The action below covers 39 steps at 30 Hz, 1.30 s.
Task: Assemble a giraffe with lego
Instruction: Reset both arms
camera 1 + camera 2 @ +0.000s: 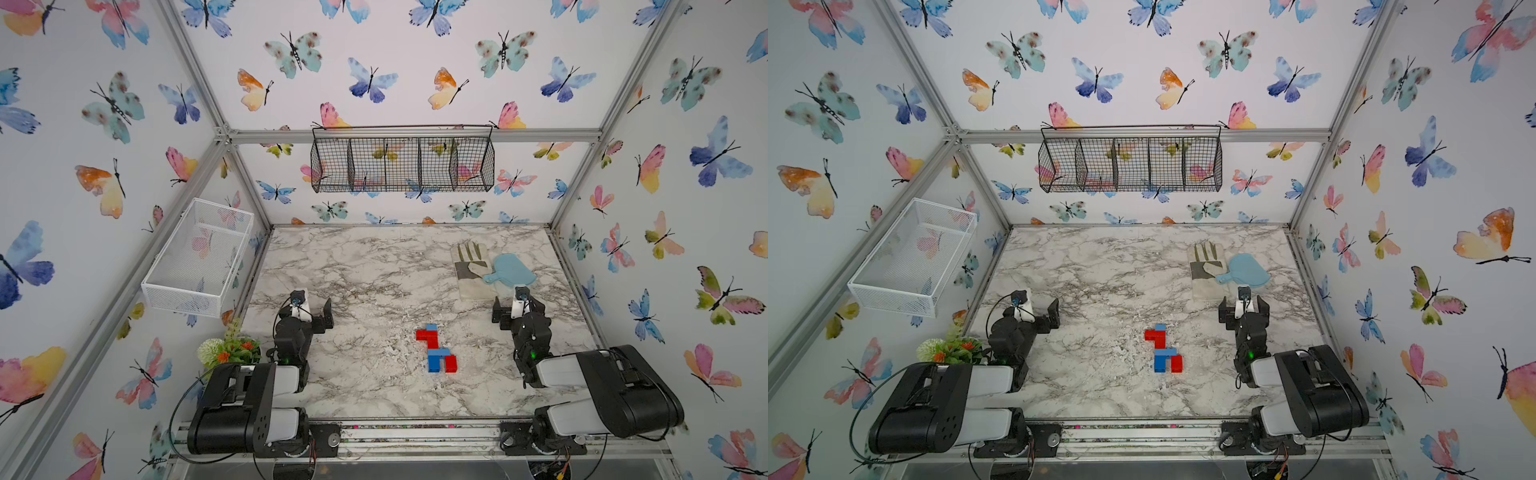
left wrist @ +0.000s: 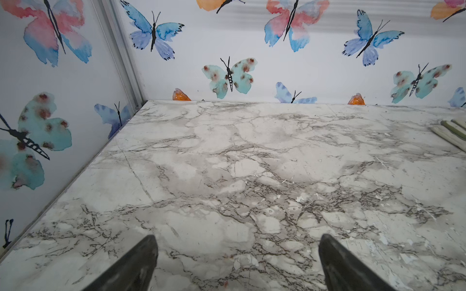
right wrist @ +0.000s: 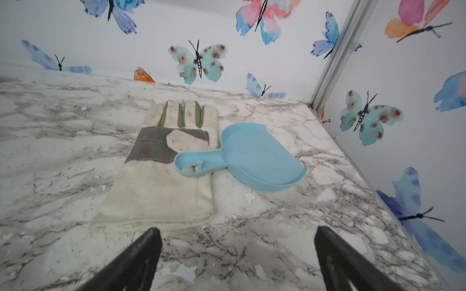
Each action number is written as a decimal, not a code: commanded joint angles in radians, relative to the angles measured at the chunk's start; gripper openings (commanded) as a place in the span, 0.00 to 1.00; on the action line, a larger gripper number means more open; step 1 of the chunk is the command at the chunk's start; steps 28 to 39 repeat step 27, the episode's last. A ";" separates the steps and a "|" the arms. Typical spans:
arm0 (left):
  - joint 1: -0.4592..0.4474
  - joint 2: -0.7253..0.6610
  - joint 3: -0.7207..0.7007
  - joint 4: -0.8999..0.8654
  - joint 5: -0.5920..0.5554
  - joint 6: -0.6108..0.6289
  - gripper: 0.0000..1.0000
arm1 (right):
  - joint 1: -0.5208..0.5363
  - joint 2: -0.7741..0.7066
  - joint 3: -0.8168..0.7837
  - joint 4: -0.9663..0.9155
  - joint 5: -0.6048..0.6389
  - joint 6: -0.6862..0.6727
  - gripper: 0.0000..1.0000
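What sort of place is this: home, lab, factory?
Probably a lab robot cell, not a home: aluminium frame around butterfly wallpaper, marble-look tabletop, left arm and right arm on a front rail.

Giraffe [image 1: 434, 345] lies flat on table [image 1: 365, 266], centre, nearer the front edge; head toward back wall, legs toward front. Left gripper [image 2: 237, 236] well left of it, right gripper [image 3: 236, 229] well right. Glove [image 3: 156, 176] far right, behind right gripper. Scoop [image 3: 259, 158] just right of glove, handle lying on it. Plant [image 1: 230, 349] at table's left edge, beside left arm. Basket [image 1: 199, 257] on left wall, rack [image 1: 403, 164] on back wall.
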 commanded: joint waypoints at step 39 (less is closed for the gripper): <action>0.009 0.089 0.031 0.123 -0.023 -0.003 0.98 | -0.155 0.125 0.107 0.003 -0.228 0.079 0.99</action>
